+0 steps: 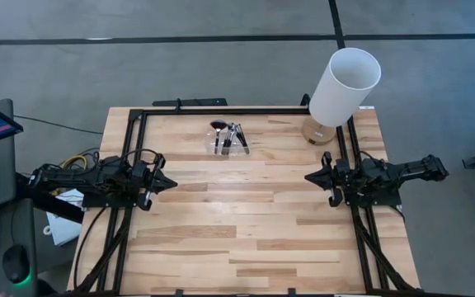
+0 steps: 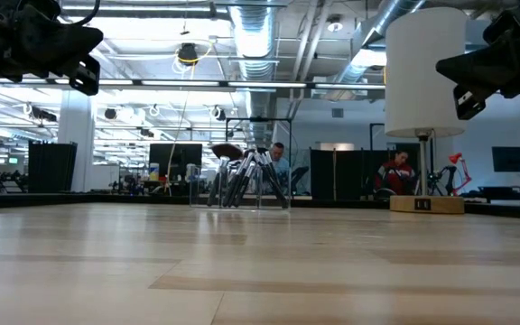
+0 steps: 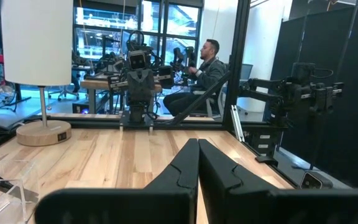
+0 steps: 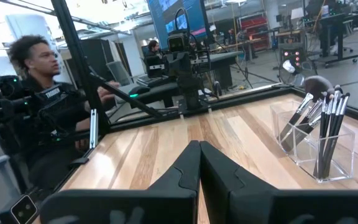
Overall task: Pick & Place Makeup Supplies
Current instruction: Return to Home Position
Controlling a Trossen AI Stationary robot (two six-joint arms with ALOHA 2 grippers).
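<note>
**Makeup brushes**: a bunch with thin black handles, standing bristles-up and leaning inside the clear organizer at the far middle of the table. The right wrist view shows the organizer's separate compartments and one wide fluffy dark head. The low view shows the handles fanned out.

**White cylinder lamp**: stands on a wooden base at the far right corner. The base carries a small dark label, too small to read.

**Left gripper**: held above the table's left edge, fingers pressed together, empty.

**Right gripper**: held above the right edge, fingers likewise together, empty. The two grippers face each other, well apart from the brushes.

**Beyond the table:** a seated person appears in the left wrist view, and another person in the right wrist view. Neither shows from above.
</note>
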